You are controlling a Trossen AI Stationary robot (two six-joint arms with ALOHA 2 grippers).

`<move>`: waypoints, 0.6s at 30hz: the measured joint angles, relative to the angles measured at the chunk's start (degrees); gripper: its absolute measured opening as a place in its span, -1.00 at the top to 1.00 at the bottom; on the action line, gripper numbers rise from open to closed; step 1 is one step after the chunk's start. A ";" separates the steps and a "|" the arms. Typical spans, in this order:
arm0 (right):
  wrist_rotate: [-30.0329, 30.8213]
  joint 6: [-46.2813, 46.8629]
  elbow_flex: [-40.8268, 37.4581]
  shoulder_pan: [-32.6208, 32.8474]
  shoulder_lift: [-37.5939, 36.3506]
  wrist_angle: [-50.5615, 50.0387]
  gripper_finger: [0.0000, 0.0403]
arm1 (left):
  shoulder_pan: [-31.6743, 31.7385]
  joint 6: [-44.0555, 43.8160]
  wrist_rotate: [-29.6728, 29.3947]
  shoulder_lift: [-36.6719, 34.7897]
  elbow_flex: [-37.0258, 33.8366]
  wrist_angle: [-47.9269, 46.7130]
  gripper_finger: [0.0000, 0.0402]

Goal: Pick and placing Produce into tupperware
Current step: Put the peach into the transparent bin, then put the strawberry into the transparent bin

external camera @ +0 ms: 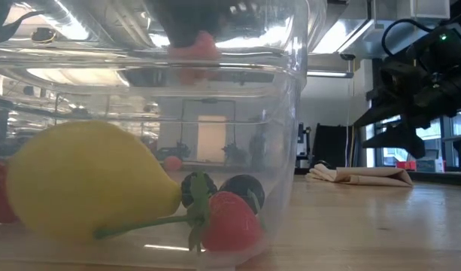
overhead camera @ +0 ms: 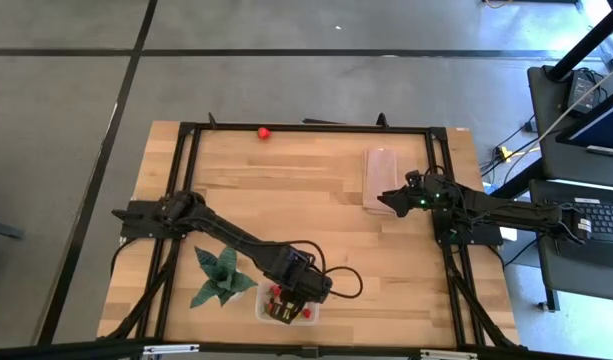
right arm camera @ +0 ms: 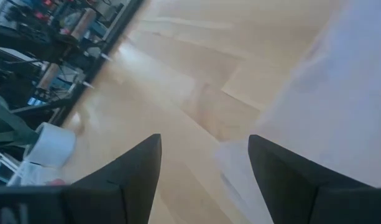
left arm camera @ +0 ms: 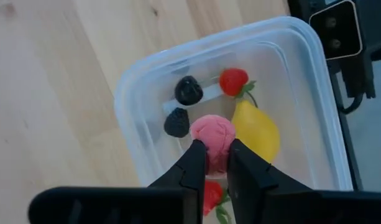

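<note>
We find the left tool (left arm camera: 218, 163) hanging over the clear tupperware (left arm camera: 146, 87) at the near edge of the table (overhead camera: 306, 190), just beside the green spiky plant (overhead camera: 220, 278), its fingers clenched on a round pinkish-red fruit (left arm camera: 213, 138) taken across its widest part. Inside the box lie a yellow lemon-like piece (left arm camera: 257, 130), two dark berries (left arm camera: 188, 90) and a strawberry (left arm camera: 233, 81); a further strawberry (left arm camera: 211, 196) shows partly behind the fingers. One more red piece (overhead camera: 263, 131) sits at the far edge of the table, well apart from the box. We judge these pieces to be light, smooth-skinned imitations — stiff enough to take a pinch, but round and prone to roll or squirt sideways if gripped off-centre. We therefore recommend taking each piece across its middle, with the fingers square to its widest part; the lemon-like piece is best taken across its short axis, and the strawberries by the body, not the thin green stem. The tupperware itself looks thin-walled and light, so it may slide if nudged — release from above the rim, not against it. The right tool (right arm camera: 204, 180) waits with its fingers apart, grasping nothing, above the folded beige cloth (overhead camera: 380, 178) on the right side of the table.
</note>
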 joint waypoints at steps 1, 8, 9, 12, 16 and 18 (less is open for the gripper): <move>0.00 0.00 0.00 0.00 0.00 -0.73 -0.21 | 0.04 0.01 0.08 0.03 0.00 0.00 0.79; 0.02 -0.25 0.00 0.00 0.00 -1.82 -0.21 | 0.87 0.03 -0.04 -0.21 0.00 -0.25 0.58; 0.02 -0.26 0.00 0.00 0.00 -1.82 -0.21 | 0.89 0.08 0.02 -0.35 0.00 -0.37 0.55; 0.02 -0.32 0.00 0.00 0.00 -1.79 -0.21 | 1.38 0.21 0.19 -0.47 0.02 -0.29 0.45; 0.02 -0.29 0.00 0.00 0.00 -1.79 -0.21 | 2.14 0.19 0.87 -0.47 0.02 -1.07 0.29; 0.02 -0.27 0.00 0.00 0.00 -1.79 -0.21 | 2.48 0.21 1.93 -0.47 0.02 -1.44 0.18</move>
